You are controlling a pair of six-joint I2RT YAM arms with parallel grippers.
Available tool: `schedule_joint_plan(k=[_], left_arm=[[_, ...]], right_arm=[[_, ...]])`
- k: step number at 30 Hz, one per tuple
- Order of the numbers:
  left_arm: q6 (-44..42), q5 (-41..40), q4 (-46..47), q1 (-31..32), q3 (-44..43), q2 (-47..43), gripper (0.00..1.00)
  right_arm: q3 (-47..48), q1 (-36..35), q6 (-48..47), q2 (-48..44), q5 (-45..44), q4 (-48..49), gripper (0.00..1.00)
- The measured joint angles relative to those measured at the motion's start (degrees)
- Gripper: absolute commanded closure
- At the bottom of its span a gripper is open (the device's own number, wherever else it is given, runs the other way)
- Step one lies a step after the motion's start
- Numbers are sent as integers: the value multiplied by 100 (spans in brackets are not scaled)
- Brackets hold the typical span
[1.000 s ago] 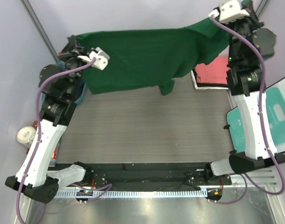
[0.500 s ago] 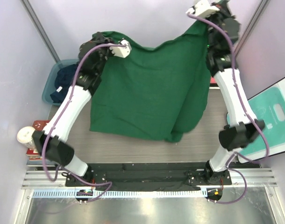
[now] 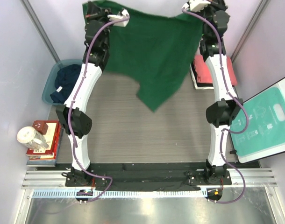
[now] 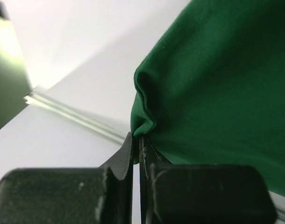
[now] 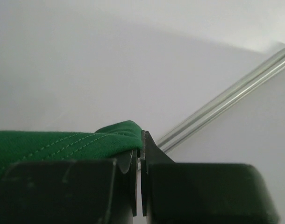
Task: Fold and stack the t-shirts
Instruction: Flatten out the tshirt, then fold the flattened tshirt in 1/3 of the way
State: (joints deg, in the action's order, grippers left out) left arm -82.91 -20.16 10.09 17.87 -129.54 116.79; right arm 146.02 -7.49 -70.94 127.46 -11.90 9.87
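Note:
The dark green t-shirt (image 3: 156,51) hangs in the air at the far end of the table, stretched between both raised arms, its lower corner drooping toward the middle. My left gripper (image 3: 118,16) is shut on the shirt's upper left edge; in the left wrist view the green t-shirt (image 4: 217,79) bunches right at the left gripper (image 4: 137,140). My right gripper (image 3: 195,5) is shut on the upper right edge; a stitched hem of the green t-shirt (image 5: 67,142) is pinched at the right gripper (image 5: 138,144). A navy t-shirt (image 3: 70,79) lies in the tub. A folded coral-red t-shirt (image 3: 204,70) lies at the far right.
A teal tub (image 3: 50,84) stands at the left table edge. A cup on stacked books (image 3: 37,138) sits at the near left. A teal-and-white board (image 3: 266,122) leans at the right. Grey walls with metal rails enclose the back.
Both arms have stretched toward the back wall, with the green t-shirt hanging free. Both grips have held.

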Motion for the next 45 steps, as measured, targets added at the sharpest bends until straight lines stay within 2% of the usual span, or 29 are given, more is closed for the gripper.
schedule_joint_plan(k=[5,9,11,13,15,18,21,22,24,25,26,29,33,37,45], left_arm=[[-33,-57,933,22,149,-367,100],[-26,-177,1700,35,960,-1038,100],[2,-284,2052,55,1443,-1364,100],[55,-402,2243,103,2155,-1779,100],[129,-483,2369,199,3228,-2332,100],[321,-649,2299,413,5099,-3167,100],[855,-717,1338,800,6918,-3880,100],[1054,-627,916,914,7383,-4044,100],[1368,-339,133,1091,8096,-4328,100],[1530,-24,-662,1130,8507,-4562,100],[1565,42,-839,1132,8583,-4621,100],[1808,807,-2243,1084,8699,-5010,100],[1974,1609,-3622,1073,8343,-5180,100],[1980,1937,-4603,1073,8074,-4986,100],[1878,2114,-5954,1073,8052,-4763,100]], right_arm=[[-778,4,-125,-1115,310,337,99],[-918,-44,61,-1902,415,389,99],[-1285,-44,219,-2380,411,435,99],[-1908,-44,404,-2892,411,387,99],[-2656,-44,595,-3362,442,164,99],[-4459,-37,815,-4240,719,-549,99],[-6443,-37,723,-4970,1204,-1469,99],[-7132,-39,597,-5147,1405,-2039,99],[-7831,-48,369,-5274,1681,-3095,99],[-8024,-66,243,-5281,1810,-3705,99],[-8111,-72,122,-5281,1932,-4301,99],[-7960,-109,-234,-5283,2205,-5713,99],[-7495,-146,-603,-5154,2339,-6940,99],[-7298,-144,-855,-4870,2350,-7709,99],[-7298,-144,-1106,-4677,2291,-8446,99]])
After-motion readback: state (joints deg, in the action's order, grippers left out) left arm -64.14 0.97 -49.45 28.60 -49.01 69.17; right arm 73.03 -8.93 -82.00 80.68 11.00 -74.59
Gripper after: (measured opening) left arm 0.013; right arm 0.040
